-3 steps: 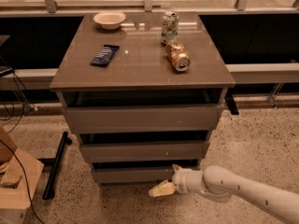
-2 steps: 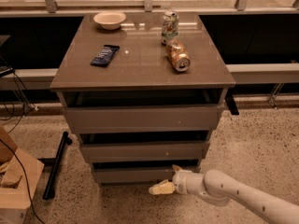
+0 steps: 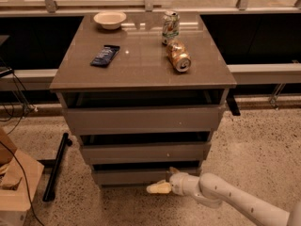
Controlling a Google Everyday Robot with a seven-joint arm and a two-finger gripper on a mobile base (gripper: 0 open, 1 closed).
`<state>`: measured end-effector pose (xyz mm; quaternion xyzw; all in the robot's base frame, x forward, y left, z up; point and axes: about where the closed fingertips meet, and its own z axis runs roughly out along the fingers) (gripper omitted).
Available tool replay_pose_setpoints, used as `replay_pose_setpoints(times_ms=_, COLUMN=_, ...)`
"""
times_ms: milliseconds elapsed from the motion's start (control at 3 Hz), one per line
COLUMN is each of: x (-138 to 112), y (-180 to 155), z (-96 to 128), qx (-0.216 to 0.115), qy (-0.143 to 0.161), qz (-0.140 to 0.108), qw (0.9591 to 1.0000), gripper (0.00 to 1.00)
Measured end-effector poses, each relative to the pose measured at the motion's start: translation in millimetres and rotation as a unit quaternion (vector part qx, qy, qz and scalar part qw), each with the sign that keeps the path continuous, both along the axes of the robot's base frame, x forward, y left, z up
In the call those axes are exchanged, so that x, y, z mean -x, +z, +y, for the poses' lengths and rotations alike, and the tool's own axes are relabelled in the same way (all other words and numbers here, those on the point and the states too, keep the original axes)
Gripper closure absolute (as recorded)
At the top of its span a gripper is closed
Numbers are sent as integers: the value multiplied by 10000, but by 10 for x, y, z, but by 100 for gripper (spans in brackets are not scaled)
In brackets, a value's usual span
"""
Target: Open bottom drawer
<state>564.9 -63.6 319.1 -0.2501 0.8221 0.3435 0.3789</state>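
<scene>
the bottom drawer [image 3: 136, 176] is the lowest of 3 in the grey cabinet [image 3: 141, 76], w/ a dark gap above its front. the gripper [image 3: 159, 188] sits low by that front, near its lower edge, right of centre; the arm [image 3: 225, 197] comes in from bottom right. it's released, not clenched. on top: bowl [image 3: 109, 19], upright can [image 3: 170, 26], tipped can [image 3: 179, 60], dark packet [image 3: 105, 55].
</scene>
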Motion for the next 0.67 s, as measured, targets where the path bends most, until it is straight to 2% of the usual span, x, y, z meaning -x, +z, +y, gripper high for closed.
replay_pose_setpoints(times_ms=667, x=-340, y=-342, z=35, qx=-37, qy=-58, qz=119, qw=9999, gripper=0)
